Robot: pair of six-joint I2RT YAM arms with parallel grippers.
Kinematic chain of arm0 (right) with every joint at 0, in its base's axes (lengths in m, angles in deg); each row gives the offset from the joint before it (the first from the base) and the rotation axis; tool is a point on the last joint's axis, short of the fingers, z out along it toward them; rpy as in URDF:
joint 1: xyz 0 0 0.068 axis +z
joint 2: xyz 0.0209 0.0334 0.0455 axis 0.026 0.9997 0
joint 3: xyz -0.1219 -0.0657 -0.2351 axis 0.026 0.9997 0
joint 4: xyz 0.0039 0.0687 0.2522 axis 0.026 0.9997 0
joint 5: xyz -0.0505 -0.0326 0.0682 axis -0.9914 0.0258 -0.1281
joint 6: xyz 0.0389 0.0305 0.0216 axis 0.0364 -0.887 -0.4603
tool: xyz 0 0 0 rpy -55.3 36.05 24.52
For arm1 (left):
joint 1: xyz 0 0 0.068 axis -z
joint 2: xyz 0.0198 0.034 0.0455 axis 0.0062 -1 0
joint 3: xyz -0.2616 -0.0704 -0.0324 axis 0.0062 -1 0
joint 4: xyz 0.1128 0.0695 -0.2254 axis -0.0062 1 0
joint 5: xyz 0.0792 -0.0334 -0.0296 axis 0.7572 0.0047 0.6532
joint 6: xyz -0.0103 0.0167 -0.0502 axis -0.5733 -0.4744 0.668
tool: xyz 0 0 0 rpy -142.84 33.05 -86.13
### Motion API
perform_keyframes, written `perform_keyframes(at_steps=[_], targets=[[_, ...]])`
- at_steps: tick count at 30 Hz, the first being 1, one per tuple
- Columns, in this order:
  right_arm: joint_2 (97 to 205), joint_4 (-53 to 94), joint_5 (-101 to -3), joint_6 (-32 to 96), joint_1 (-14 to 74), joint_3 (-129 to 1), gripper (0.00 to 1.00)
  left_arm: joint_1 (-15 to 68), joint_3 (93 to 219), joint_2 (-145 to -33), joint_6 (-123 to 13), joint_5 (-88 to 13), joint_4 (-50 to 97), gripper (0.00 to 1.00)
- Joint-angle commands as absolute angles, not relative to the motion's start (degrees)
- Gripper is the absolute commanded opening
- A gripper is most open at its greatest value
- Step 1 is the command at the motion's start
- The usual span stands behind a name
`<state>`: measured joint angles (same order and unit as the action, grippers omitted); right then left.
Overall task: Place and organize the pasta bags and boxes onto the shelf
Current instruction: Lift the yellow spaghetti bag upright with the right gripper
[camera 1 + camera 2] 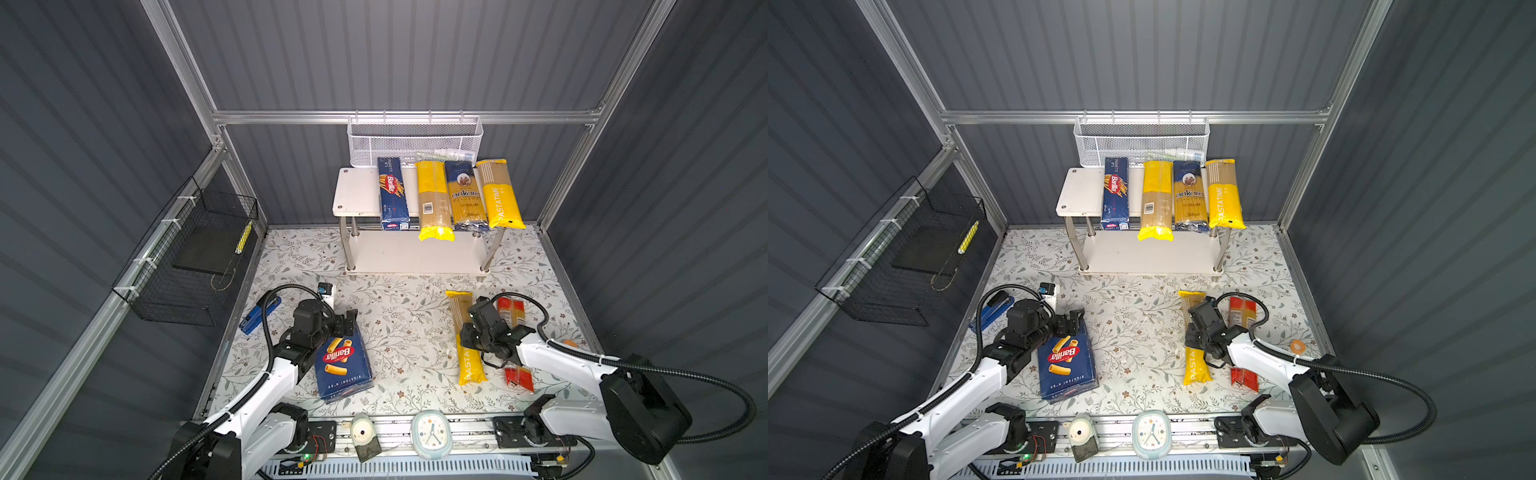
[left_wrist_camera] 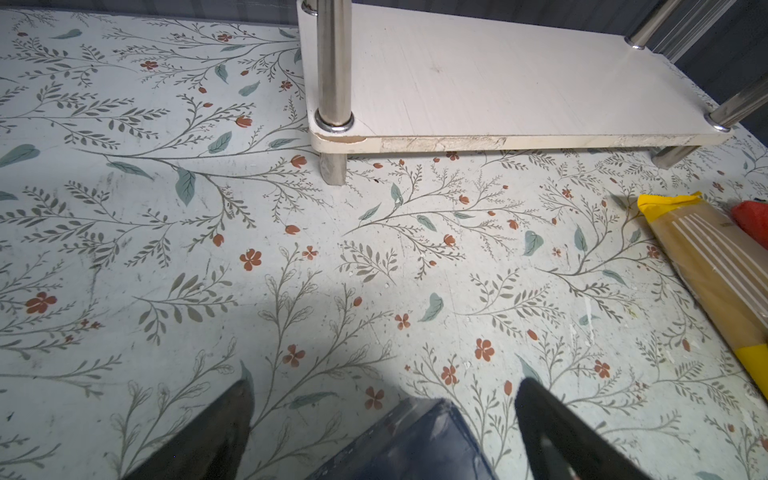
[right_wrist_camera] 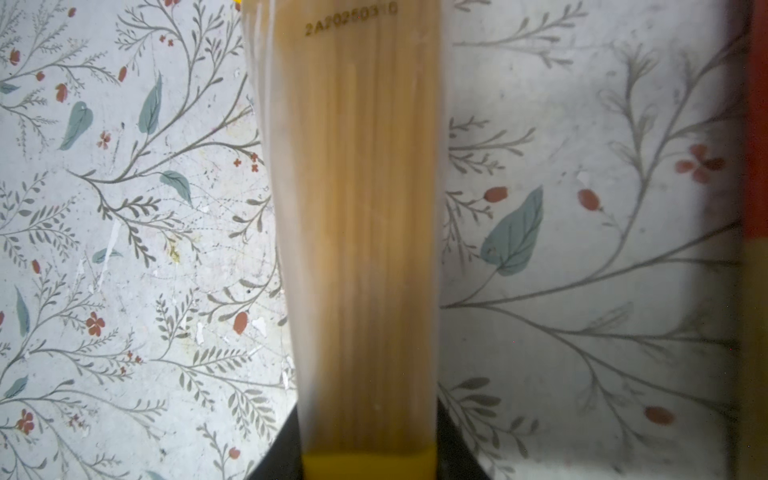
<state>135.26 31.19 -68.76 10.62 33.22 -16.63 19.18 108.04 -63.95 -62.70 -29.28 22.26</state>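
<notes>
Shelf (image 1: 357, 195): two smooth white boards on chrome posts, standing at the back of the floral-printed bench (image 1: 407, 328). The upper board carries four packs side by side, all overhanging its front edge: the narrow cardboard spaghetti box (image 1: 392, 193), the plain yellow bag (image 1: 433, 199), the dark blue ankara bag (image 1: 466, 195) and the shelved PASTATIME bag (image 1: 500, 195). The wide rigatoni box (image 1: 343, 370) lies flat at the front left of the bench. The left fingers (image 2: 216, 436), black and tapered, stand well apart astride its corner and grip nothing. The bench PASTATIME bag (image 3: 357, 208), clear film over straight strands with yellow ends, lies flat at front right. The right fingers (image 3: 451, 449) are closed against both its long sides. The red bag (image 1: 519, 376) lies just beside it, partly under the arm.
</notes>
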Motion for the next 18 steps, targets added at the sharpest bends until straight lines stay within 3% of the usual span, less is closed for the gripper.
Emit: perform_keyframes(at_steps=[1,7,18], targets=[[133.1,27.8,-68.0,9.9,33.0,-15.5,0.30,19.5,109.1,-63.9,-62.3,-29.0,22.9,0.99],[130.1,25.9,-64.7,11.8,32.6,-15.3,0.17,19.5,109.1,-64.1,-62.2,-28.9,22.8,1.00],[121.7,24.4,-63.3,14.7,32.3,-15.8,0.08,19.5,108.6,-63.2,-62.1,-28.6,22.8,1.00]])
